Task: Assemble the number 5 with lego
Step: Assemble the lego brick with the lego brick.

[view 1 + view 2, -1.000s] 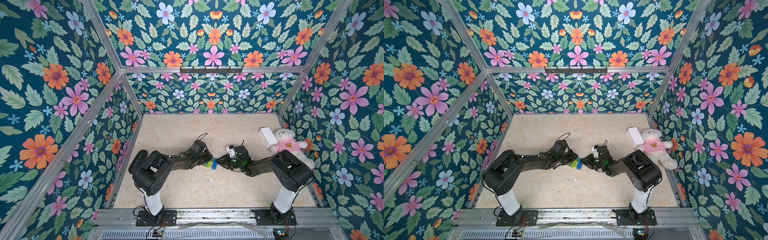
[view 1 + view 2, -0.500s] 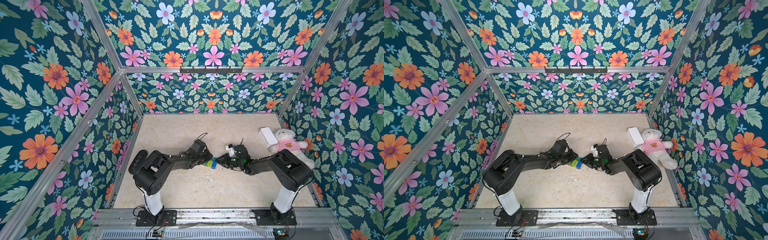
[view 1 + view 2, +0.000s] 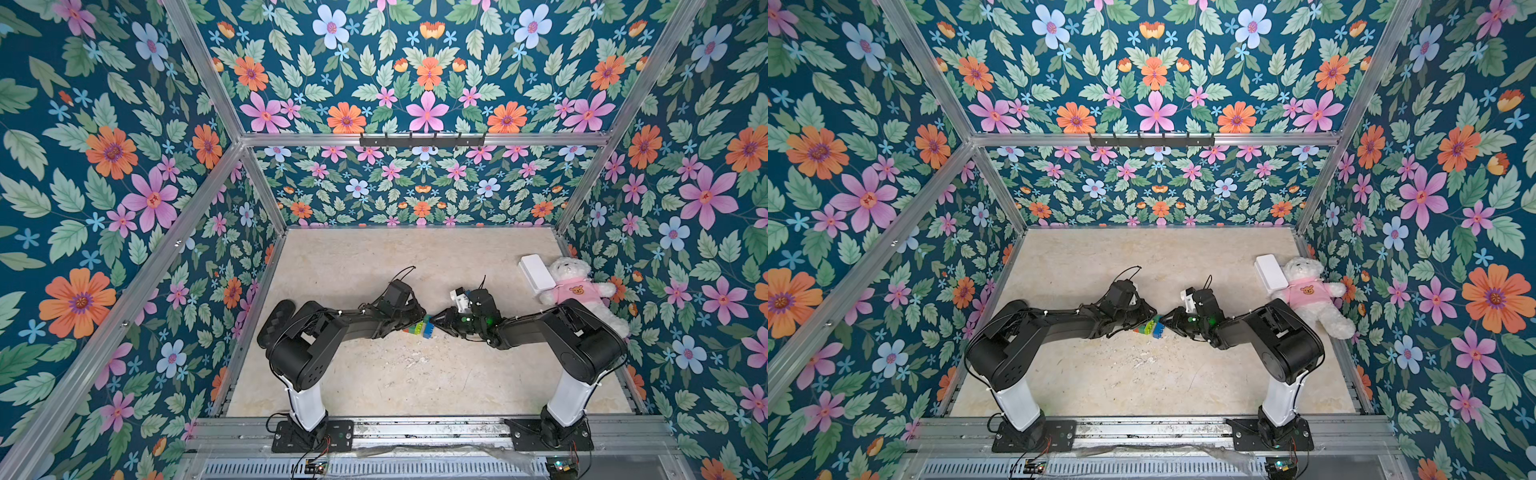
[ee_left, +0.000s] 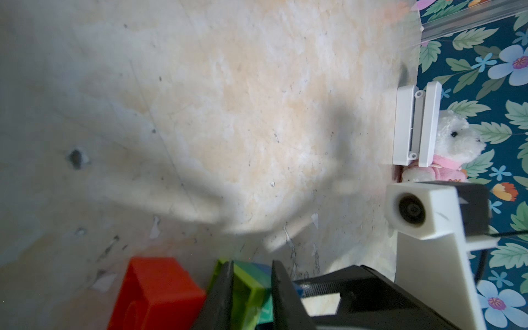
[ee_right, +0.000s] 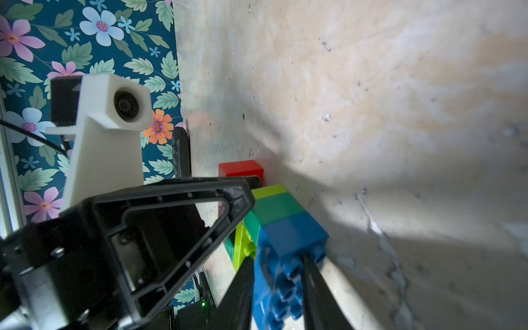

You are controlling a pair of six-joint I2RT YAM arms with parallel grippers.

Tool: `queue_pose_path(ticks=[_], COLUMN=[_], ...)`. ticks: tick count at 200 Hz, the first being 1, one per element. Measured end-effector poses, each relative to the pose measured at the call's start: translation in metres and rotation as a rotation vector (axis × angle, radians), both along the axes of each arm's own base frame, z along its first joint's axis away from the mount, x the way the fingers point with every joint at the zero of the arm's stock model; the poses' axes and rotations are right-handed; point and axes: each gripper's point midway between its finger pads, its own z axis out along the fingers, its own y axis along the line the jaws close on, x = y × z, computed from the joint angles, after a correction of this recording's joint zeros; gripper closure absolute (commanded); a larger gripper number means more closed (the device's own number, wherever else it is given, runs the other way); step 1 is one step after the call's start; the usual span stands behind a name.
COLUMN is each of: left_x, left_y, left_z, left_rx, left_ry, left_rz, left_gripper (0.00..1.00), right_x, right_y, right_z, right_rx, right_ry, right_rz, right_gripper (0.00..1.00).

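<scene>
Left end effector (image 4: 251,265) narrow around lime brick (image 4: 247,294), right end effector (image 5: 277,258) around blue brick (image 5: 288,231) — whether gripping, cannot tell.

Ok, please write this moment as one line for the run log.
lego block between both grippers | left gripper jaws astride lime layer | right gripper jaws astride blue layer | grip or release unclear

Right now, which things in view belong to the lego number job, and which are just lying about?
Job: blue brick, dark-green brick, lime brick, red brick.
Lying about: teddy, white box.
</scene>
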Motion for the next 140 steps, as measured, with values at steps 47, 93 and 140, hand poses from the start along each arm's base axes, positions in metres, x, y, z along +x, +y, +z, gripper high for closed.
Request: queue_pose_path(ticks=[47, 93, 140], left_x=[-0.005, -0.006, 0.000], left_y=[0.003, 0.004, 0.005], left_z=[0.000, 0.003, 0.014], left_rx=[0.014, 0.014, 0.017], left_ry=[0.031, 0.033, 0.020], left_rz=[-0.016, -0.021, -0.013], left_gripper=[0.63, 0.56, 0.50], right_x=[-0.003, -0.006, -0.006], right_y=[-0.004, -0.011, -0.018], right_z=[-0.001, -0.003, 0.006], right_rx=[-0.027, -0.067, -0.095], right_ry=[0.009, 0.019, -0.011], right_rz=[-0.004, -0.020, -0.036], right_gripper=[0.59, 0.54, 0.49])
